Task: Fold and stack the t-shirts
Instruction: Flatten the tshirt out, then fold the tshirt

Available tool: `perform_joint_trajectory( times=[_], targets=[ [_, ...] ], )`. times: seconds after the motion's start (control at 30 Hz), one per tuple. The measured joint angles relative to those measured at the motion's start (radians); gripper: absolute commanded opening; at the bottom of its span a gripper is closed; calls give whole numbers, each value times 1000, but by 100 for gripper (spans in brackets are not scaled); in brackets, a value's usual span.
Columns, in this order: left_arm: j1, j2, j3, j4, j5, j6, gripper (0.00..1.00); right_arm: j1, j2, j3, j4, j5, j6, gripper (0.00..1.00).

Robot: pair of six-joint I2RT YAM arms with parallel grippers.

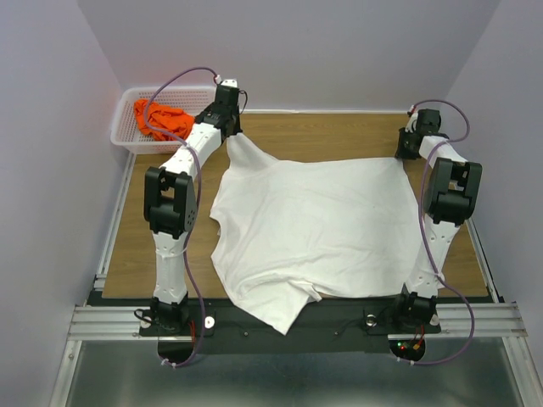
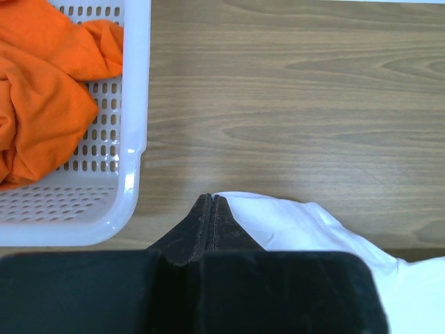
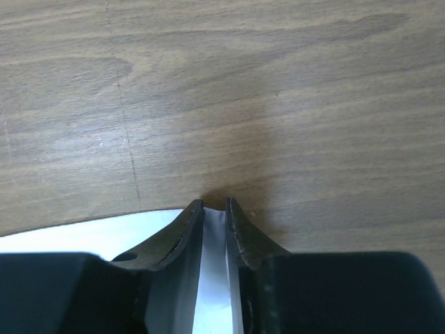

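Early stage: left hand (image 2: 211,198) and right hand (image 3: 212,205) each pinch a far corner of the white t-shirt (image 1: 314,220), flat and unfolded on the desk (image 1: 339,136), orange t-shirt (image 1: 165,119) waiting in the basket (image 1: 123,129).

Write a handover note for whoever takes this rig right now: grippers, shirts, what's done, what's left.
Left gripper: shut on the white t-shirt's far left corner, raised slightly off the table.
Right gripper: shut on its far right corner, low over the wood.
White t-shirt: spread flat, near part hanging over the table's front edge.
Orange t-shirt: crumpled in the basket, far left.
Done: white shirt laid out; no fold, no stack.
Left: fold the white shirt, then fetch, fold and stack the orange one.
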Motion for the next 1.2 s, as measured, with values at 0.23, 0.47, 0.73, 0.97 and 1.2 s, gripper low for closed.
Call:
perform_joint_trajectory(
  times=[0.23,0.47,0.73,0.97,1.2],
  targets=[
    [0,27,5,5,1,7,0,0,0,-6,8,-4,-5,1],
    [1,45,9,3,2,19,0,0,0,2,6,10,-5,1],
    [2,45,24,6,2,35,0,0,-1,75,0,30,-5,1],
    [2,45,24,8,5,39,0,0,-14,85,0,27,-5,1],
    [2,42,24,8,18,39,0,0,-54,53,-3,32,2,1]
  ],
)
